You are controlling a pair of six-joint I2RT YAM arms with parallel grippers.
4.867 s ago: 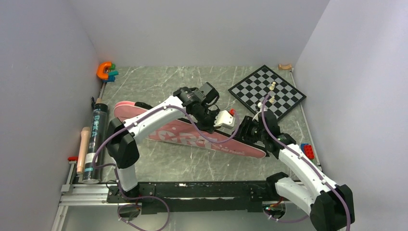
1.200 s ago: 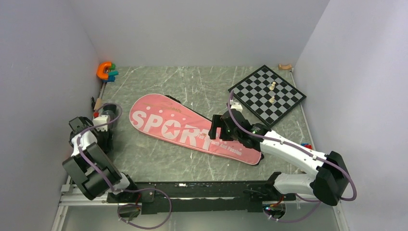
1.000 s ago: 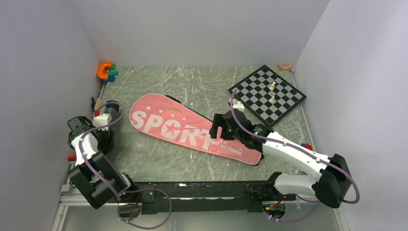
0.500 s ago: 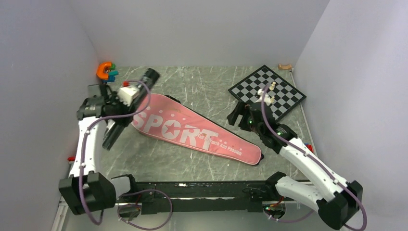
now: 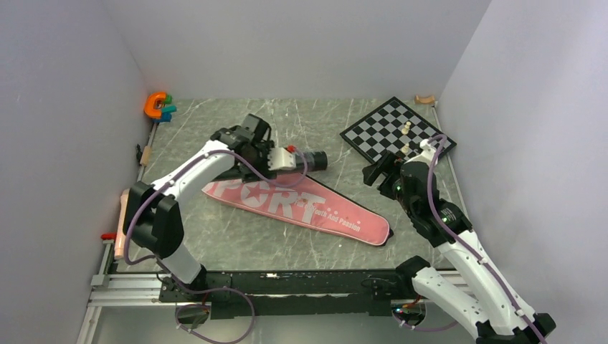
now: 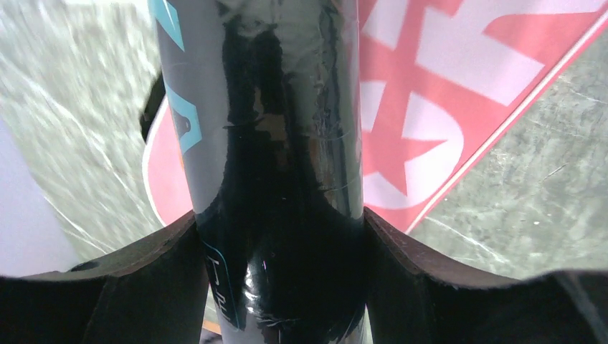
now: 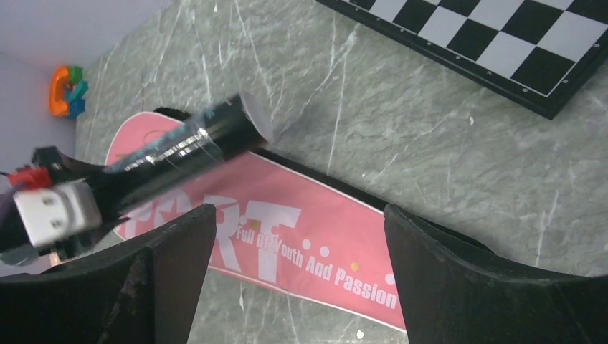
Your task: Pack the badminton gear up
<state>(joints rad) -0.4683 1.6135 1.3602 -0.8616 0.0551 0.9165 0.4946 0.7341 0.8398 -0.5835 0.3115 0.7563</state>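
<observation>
A long dark tube [image 5: 310, 159] hangs level above the wide end of the pink "SPORT" bag [image 5: 315, 209], its free end pointing right. My left gripper [image 5: 277, 159] is shut on the tube. In the left wrist view the glossy tube [image 6: 279, 143] fills the gap between both jaws of the gripper [image 6: 279, 240], with the bag [image 6: 466, 86] below. My right gripper [image 5: 375, 173] hovers open to the right of the bag, near the chessboard. The right wrist view shows its jaws [image 7: 301, 244] wide apart over the bag [image 7: 315, 236], with the tube [image 7: 193, 140] ahead.
A black-and-white chessboard [image 5: 399, 135] with pale pieces lies at the back right. An orange C-shaped toy [image 5: 156, 105] sits in the back left corner. A pale wooden stick [image 5: 122, 223] rests along the left rail. Walls close in on three sides.
My left arm lifted the tube from the left edge and swung it right over the bag. My right arm pulled back off the bag towards the chessboard.
</observation>
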